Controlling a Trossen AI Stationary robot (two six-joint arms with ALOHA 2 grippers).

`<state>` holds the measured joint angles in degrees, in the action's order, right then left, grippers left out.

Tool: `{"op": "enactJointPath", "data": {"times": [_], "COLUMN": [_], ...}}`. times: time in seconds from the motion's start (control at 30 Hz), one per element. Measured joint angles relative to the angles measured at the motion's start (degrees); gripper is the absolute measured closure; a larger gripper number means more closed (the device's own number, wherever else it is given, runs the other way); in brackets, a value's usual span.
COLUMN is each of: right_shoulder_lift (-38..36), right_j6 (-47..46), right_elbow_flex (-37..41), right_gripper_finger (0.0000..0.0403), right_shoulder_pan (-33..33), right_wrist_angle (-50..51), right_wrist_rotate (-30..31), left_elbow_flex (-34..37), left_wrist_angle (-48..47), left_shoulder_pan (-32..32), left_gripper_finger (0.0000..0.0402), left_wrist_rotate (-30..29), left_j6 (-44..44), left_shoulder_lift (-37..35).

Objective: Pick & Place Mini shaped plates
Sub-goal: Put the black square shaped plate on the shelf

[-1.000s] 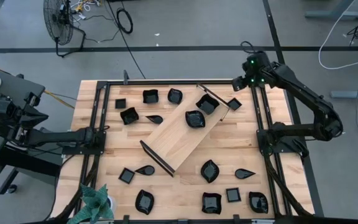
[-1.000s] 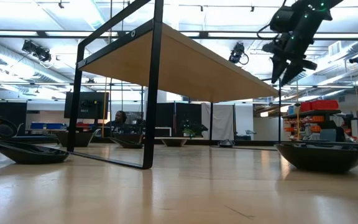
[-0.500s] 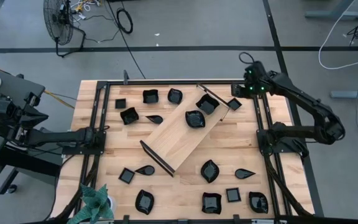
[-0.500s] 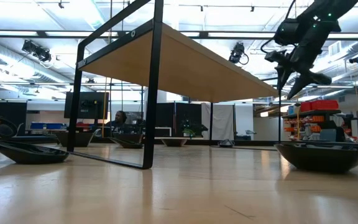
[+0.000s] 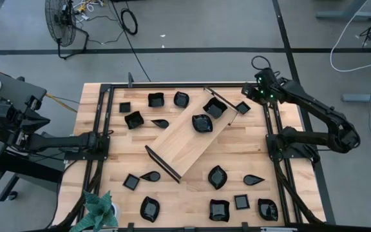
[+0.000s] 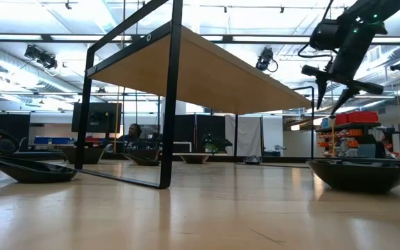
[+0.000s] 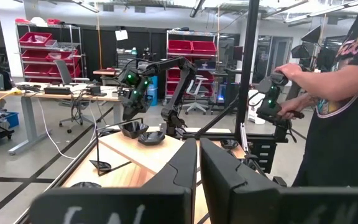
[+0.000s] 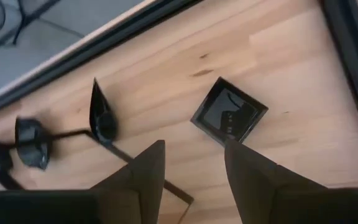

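Note:
Many small glossy black plates lie scattered on the wooden table: several along the far side, such as one point(image 5: 134, 119), and several near the near edge, such as one point(image 5: 218, 176). Two more point(image 5: 203, 122) rest on the long light-wood tray point(image 5: 185, 143). My right gripper point(image 5: 253, 98) point(image 8: 194, 165) hovers open over the far right corner, with a small square plate point(image 8: 230, 116) point(image 5: 243, 107) flat on the table just beyond its fingertips. In the low view this gripper point(image 6: 333, 94) hangs high above the table. My left gripper point(image 7: 197, 168) is shut and parked at the table's left edge.
Black frame rails point(image 5: 270, 122) run along the table's left, right and far sides. The tray lies slantwise across the middle. A green plant point(image 5: 99, 210) stands at the near left corner. A person point(image 7: 334, 81) beyond the table holds control handles.
My right gripper has moved from beyond the far right corner toward the near edge, coming in over the table toward the small square plate, and it has turned as it went. The plates and the tray have stayed where they were.

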<state>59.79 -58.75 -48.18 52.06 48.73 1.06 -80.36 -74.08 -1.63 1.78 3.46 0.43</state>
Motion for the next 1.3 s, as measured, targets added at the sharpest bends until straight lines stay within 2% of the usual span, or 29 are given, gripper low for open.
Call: {"op": "enactJointPath", "data": {"times": [0.13, 0.57, 0.8, 1.13, 1.3], "right_shoulder_lift": [0.5, 4.5, 4.6, 4.6, 4.6], "right_j6": [-4.3, -10.7, -14.7, -21.2, -22.9], "right_elbow_flex": [0.0, 0.5, 7.7, 13.9, 16.5], "right_gripper_finger": [0.0234, 0.0234, 0.0234, 0.0234, 0.0234], "right_shoulder_pan": [-0.7, -2.4, -2.4, -4.2, -5.1], "right_wrist_angle": [0.3, -0.1, -9.2, -11.1, -15.1], "right_wrist_rotate": [3.0, 5.7, 5.0, 4.5, 4.5], "left_elbow_flex": [0.0, 0.0, 0.0, 0.0, 0.0], "left_wrist_angle": [0.0, 0.0, 0.0, 0.0, 0.0], "left_shoulder_pan": [0.0, 0.0, 0.0, 0.0, 0.0], "left_gripper_finger": [0.0376, 0.0376, 0.0376, 0.0376, 0.0376], "left_wrist_rotate": [0.0, 0.0, 0.0, 0.0, 0.0], "left_j6": [0.0, 0.0, 0.0, 0.0, 0.0], "left_shoulder_lift": [0.0, 0.0, 0.0, 0.0, 0.0]}}
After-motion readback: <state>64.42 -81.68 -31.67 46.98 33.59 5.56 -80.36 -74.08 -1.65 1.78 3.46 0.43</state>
